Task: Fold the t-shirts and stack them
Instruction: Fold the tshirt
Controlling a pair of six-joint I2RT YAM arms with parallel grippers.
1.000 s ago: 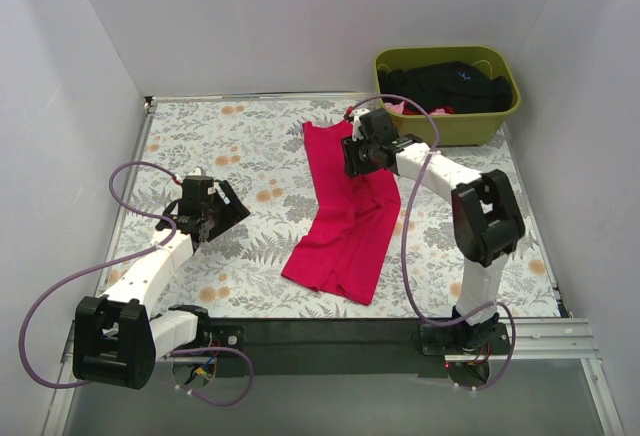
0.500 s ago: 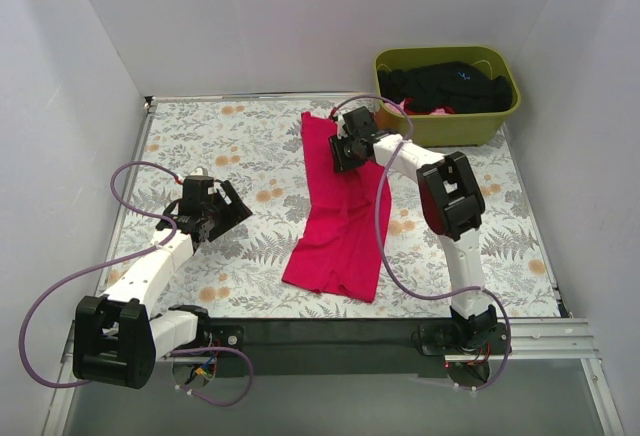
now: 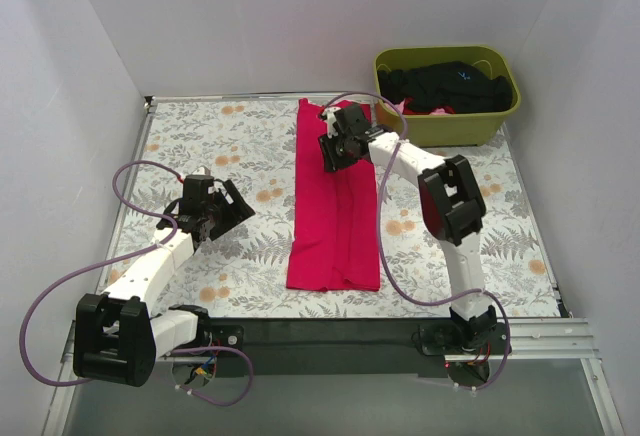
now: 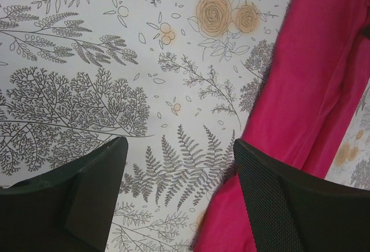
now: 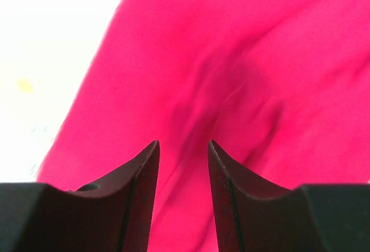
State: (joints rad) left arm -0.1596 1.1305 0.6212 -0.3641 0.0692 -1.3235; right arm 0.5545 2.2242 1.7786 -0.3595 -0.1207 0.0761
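The red t-shirt (image 3: 335, 236) lies flat on the flower-patterned worktop (image 3: 230, 136) as one long narrow strip. The right hand (image 3: 337, 148) sits on its far part. A short stretch of cloth reaches past the fingertips toward the back wall, and the longer stretch runs back from the hand toward the arm bases.

In the right wrist view, the two dark fingers (image 5: 139, 174) stand a little apart with a narrow gap between the tips. Red cloth fills nearly everything ahead of them. A soft crease in the cloth runs down into that gap. Whether the tips nip that crease or only rest on the shirt, I cannot tell.

The left hand (image 4: 179, 145) is spread wide and holds nothing. Mostly bare printed worktop shows between its fingers. It hangs well apart from the right hand, off to that hand's left. The long edge of the shirt runs past its right-side fingertip and into view between the two fingers.

Off to the right of the right hand, and farther back, an olive-green bin (image 3: 450, 131) stands by the back corner. The black t-shirts (image 3: 440, 84) are heaped inside it.
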